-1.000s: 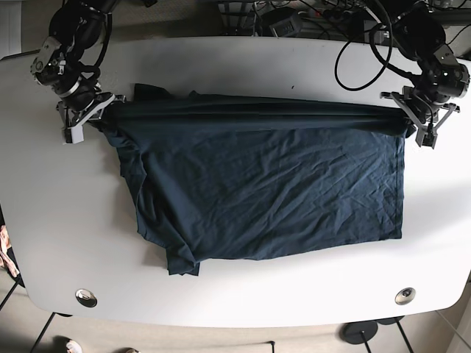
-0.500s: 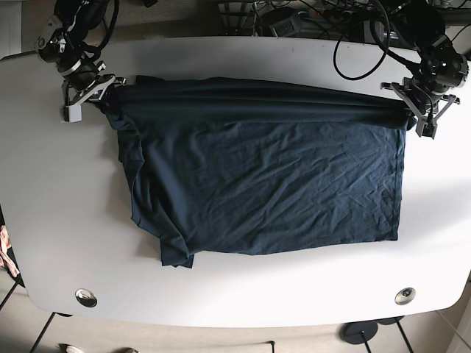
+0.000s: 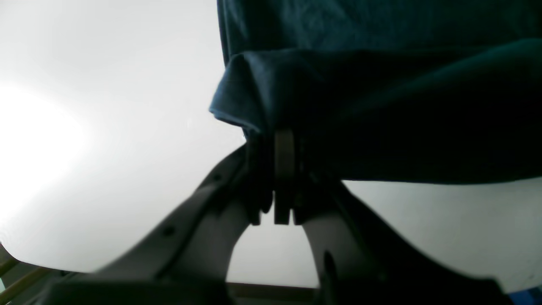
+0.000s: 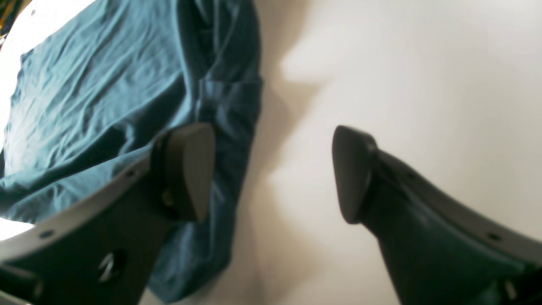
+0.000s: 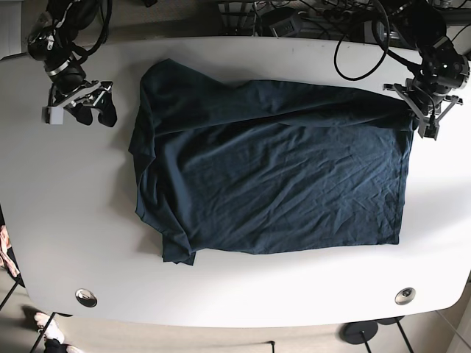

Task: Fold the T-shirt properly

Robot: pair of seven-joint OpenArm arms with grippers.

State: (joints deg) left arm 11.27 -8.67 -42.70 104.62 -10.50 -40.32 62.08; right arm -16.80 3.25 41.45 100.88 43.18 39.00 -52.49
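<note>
Counter (image 5: 66,191) white, dark blue T-shirt (image 5: 272,184) spread flat across its middle, left claw (image 3: 283,146) clamped on the shirt's far corner, right claw (image 4: 271,169) spread wide, empty, just beside the opposite edge.

Black jointed arms, looped black cables; black pincer (image 5: 79,107) fingers, dark pads

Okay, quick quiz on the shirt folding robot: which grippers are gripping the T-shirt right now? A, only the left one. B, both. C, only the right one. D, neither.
A: the left gripper is pinched shut on a bunched corner of the T-shirt, while the right gripper hangs open beside the cloth, holding nothing.
</note>
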